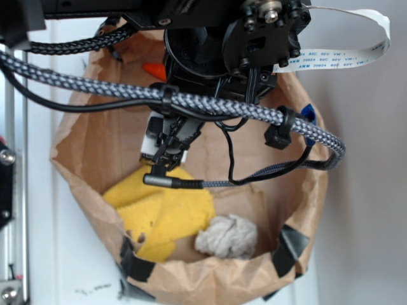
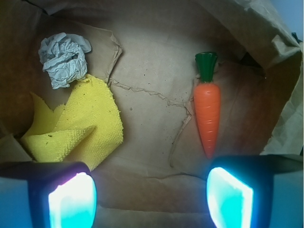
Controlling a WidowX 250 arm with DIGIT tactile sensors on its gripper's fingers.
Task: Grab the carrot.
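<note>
Gripper (image 2: 151,194) being held spread wide, nothing clasped, low in wrist frame. Carrot (image 2: 207,110) lying right of centre, tip just above right finger (image 2: 229,195). Risk judged: finger being driven onto tip, glossy carrot being skidded against bag (image 2: 142,61) wall; cloth (image 2: 80,121) at left being snagged.

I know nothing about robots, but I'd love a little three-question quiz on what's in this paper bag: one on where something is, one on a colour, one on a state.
1. Where does the carrot lie in the wrist view?
A) on the cloth
B) on the bag floor, right side
C) under the paper wad

2. What colour is the cloth?
A) yellow
B) red
C) blue

3. How is the end effector?
A) shut on the carrot
B) shut on the cloth
C) open, holding nothing

Answers: 1 B, it rests on bare brown paper, apart from the cloth. 2 A, plainly yellow in both views. 3 C, its fingers stand wide apart with nothing between.
</note>
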